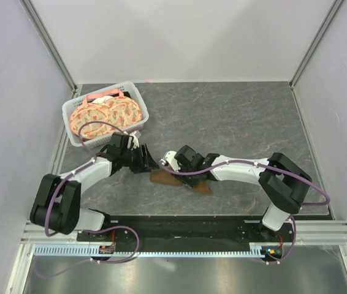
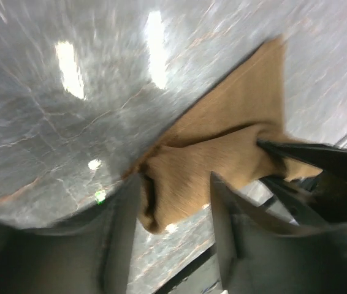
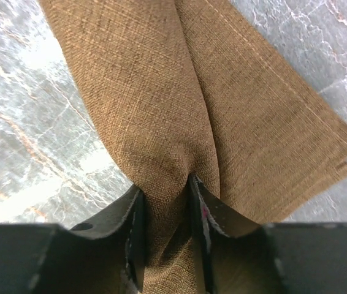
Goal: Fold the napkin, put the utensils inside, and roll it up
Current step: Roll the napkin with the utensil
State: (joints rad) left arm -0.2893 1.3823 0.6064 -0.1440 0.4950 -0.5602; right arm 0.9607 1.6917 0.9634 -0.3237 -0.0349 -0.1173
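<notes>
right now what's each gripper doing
left gripper: open, just off one end of the napkin
right gripper: closed, pinching the napkin

White arm links (image 1: 94, 170), black joints (image 1: 54, 205), looping purple cables (image 1: 80, 133), black base plate (image 1: 179, 229)

Seeing plain brown napkin (image 1: 164, 179) lying folded and creased at 6 o'clock of table centre, stretching 9-to-4 o'clock, bunching into a pinched ridge, stitched hem showing.

napkin (image 3: 179, 104) was matt, coarse-woven cloth | surface (image 2: 51, 122) looked glossy, smooth, veined like stone | basket (image 1: 67, 116) looked white plastic
</notes>
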